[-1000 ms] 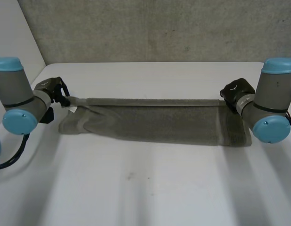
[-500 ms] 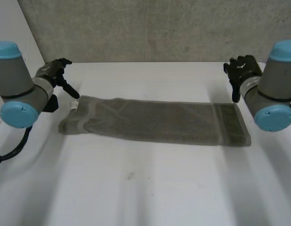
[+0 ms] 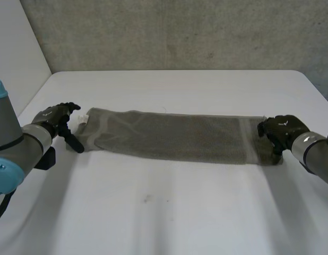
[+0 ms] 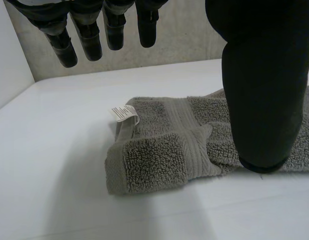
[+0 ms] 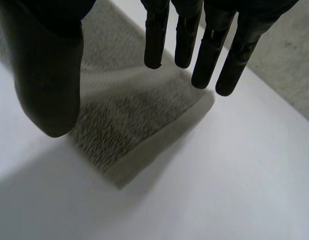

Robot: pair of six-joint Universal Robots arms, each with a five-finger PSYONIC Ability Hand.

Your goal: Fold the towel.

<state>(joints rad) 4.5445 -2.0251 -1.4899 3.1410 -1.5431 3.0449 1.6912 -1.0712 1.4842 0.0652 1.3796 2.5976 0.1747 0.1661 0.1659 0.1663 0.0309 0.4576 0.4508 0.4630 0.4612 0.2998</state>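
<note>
The white worktop [image 3: 169,212] carries a grey towel [image 3: 174,135], a long flat strip across its middle, long axis running 9 to 3 o'clock. The left hand [image 3: 58,118] is at the 9 o'clock end, fingers [image 4: 89,40] straight and spread, holding nothing. The right hand [image 3: 281,130] is at the 3 o'clock end, fingers [image 5: 209,45] likewise straight. A white label [image 4: 124,112] shows at the 9 o'clock end.

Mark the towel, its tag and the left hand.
towel [image 3: 169,135], head view, middle of the cloth
tag [image 4: 123,112], left wrist view, centre of the white label
left hand [image 3: 53,117], head view, back of the hand
</note>
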